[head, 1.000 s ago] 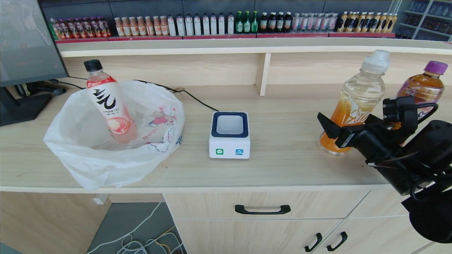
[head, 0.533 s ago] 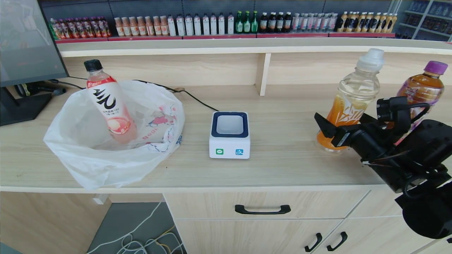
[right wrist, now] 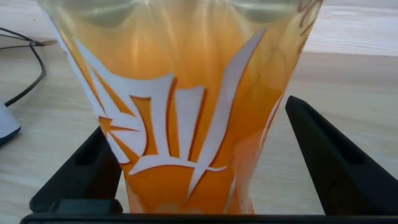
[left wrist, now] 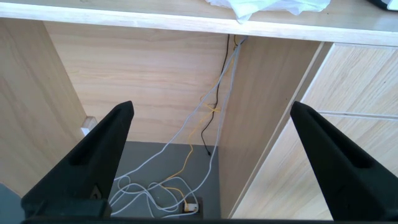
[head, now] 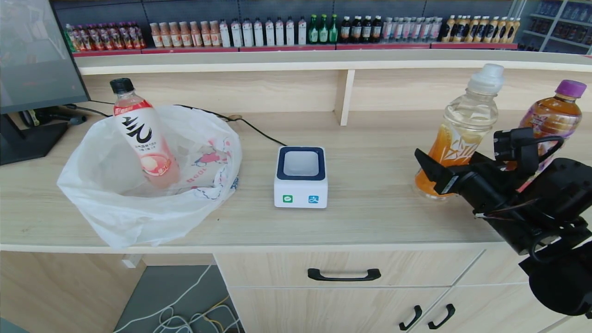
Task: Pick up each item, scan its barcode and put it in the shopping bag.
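Counter (head: pixel 370 222) has the shopping bag (head: pixel 106 217) on its left, pink bottle (head: pixel 143 134) standing inside. Orange bottle (head: pixel 455 138) sits on the right between the right gripper's (right wrist: pixel 196 115) spread fingers; left gripper (left wrist: pixel 208 115) hangs wide open below the counter.

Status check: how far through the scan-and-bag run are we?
Done: one pink bottle stands in the bag. In hand: the right gripper has its fingers either side of the orange bottle, which sits on the counter, away from the scanner. Left: scan and bag it, then the purple-capped bottle.
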### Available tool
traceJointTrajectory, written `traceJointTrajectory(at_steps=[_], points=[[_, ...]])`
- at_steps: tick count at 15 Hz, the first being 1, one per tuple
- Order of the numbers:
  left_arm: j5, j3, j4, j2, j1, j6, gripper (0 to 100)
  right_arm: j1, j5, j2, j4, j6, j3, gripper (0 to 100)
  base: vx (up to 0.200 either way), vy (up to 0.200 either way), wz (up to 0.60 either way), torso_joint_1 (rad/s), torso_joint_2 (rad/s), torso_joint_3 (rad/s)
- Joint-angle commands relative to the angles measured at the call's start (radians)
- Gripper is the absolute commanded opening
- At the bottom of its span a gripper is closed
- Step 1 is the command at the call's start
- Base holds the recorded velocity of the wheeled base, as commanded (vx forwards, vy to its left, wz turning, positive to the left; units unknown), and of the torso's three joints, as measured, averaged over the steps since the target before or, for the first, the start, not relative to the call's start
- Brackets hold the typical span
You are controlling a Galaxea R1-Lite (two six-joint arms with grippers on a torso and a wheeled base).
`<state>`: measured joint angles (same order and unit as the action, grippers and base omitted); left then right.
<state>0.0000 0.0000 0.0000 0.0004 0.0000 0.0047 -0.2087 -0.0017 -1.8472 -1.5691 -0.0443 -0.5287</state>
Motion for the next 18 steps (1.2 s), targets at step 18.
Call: traceJointTrajectory(at_steps=[18], points=[[0.000,0.000,-0.002,0.000,0.000,0.000,100,-0.011,0.000,0.184,-0.002,0.043,0.088,0,0.000,0.000,0.00,0.000,0.00,0.000]])
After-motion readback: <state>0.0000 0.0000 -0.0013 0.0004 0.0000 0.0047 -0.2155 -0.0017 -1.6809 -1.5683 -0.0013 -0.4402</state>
